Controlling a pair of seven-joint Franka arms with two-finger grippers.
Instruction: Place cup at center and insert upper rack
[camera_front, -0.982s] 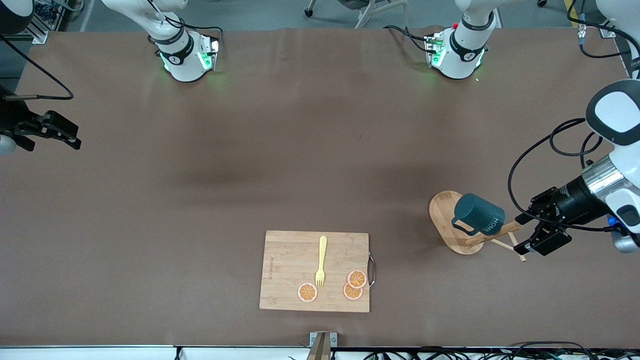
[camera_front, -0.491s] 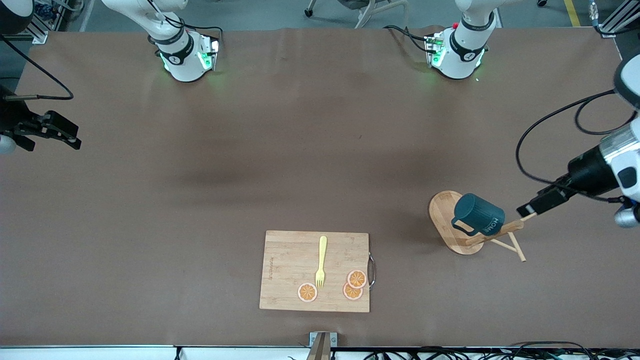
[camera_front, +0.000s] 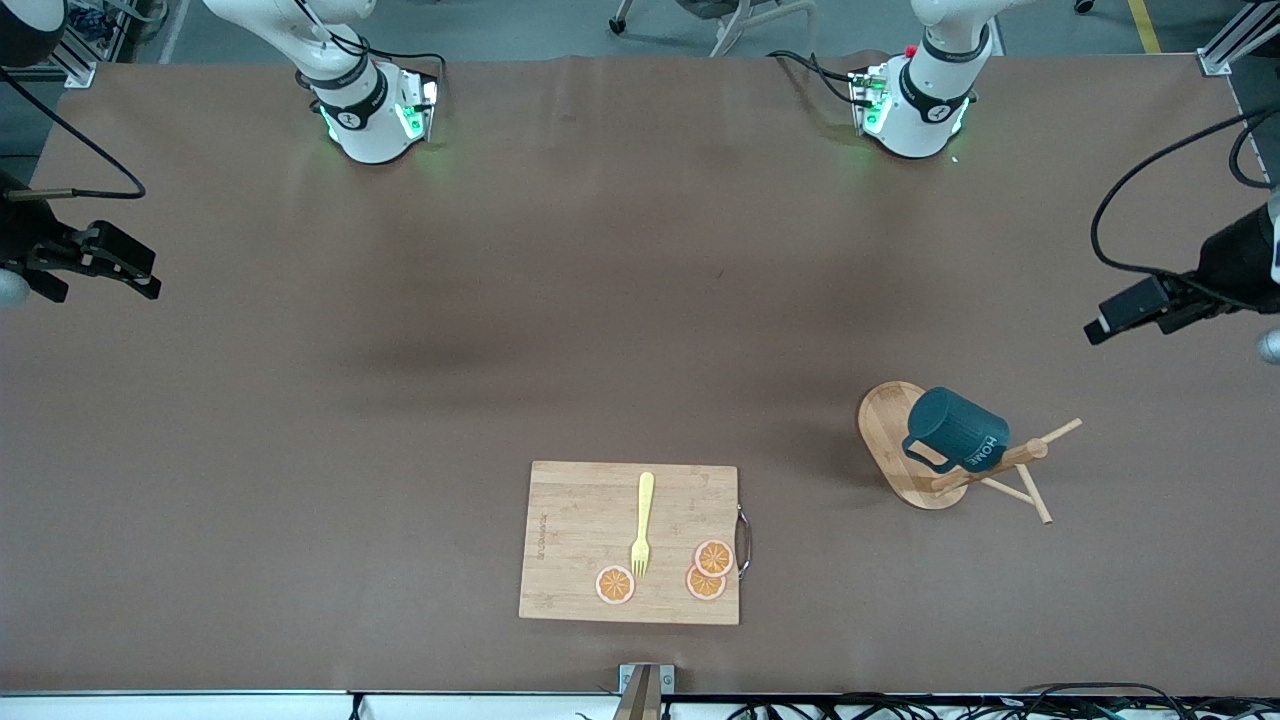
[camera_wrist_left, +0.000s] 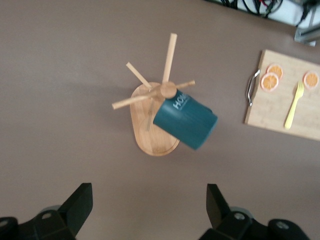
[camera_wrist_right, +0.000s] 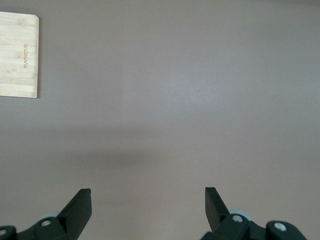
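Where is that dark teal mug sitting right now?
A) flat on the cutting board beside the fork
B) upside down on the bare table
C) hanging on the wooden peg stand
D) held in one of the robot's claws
C: the cup hangs tilted on a peg of the upper rack; the left gripper and right gripper are both open and empty, apart from it.

robot lab | two bench-mounted arms (camera_front: 365, 110) | loose cables (camera_front: 1120, 690)
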